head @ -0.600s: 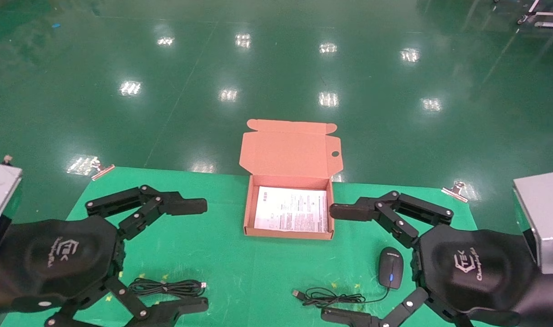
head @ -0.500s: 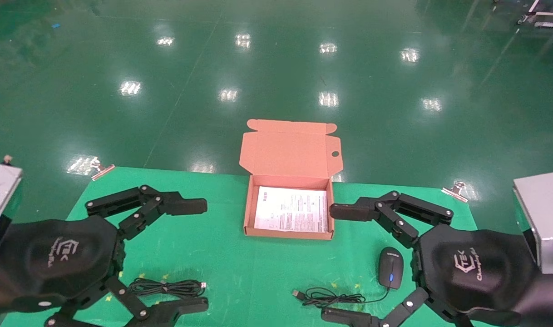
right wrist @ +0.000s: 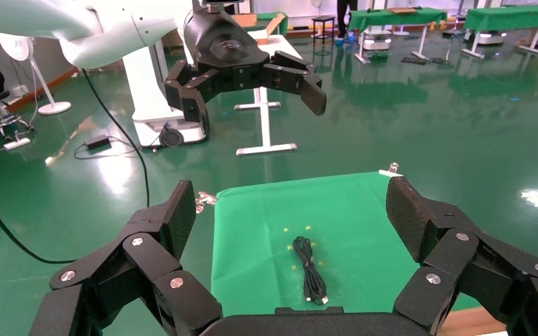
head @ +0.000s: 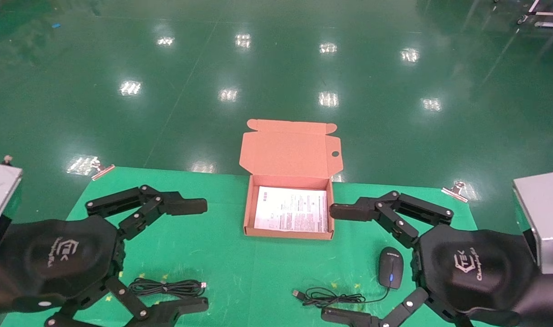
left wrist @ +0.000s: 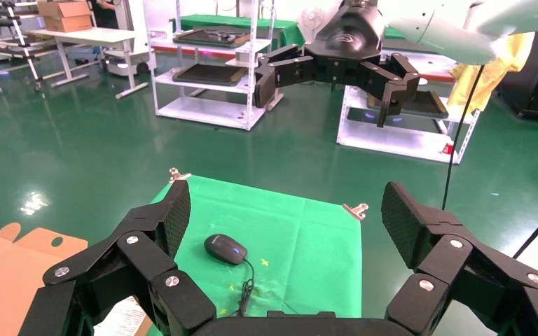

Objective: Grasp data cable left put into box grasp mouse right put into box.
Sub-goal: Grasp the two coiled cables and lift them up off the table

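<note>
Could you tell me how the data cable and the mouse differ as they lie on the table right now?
The data cable is a loose elongated bundle with a plug at its end, no device attached; the mouse is an oval body with a blue-lit wheel, trailing a thin cord. The data cable lies by the left tool, the mouse by the right tool. Both are black, ungrasped, outside the box.

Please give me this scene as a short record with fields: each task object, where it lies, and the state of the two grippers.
data cable: black coiled USB cable, flat on the green cloth, robot's left side
mouse: small black oval wired mouse, blue-lit wheel, on the cloth, robot's right side
mouse cord: thin black cord, bundled beside the mouse
box: shallow orange-brown cardboard box, lid up, between the arms
box contents: white printed sheet only
left gripper: open, above the cable, empty
right gripper: open, above the mouse, empty
</note>
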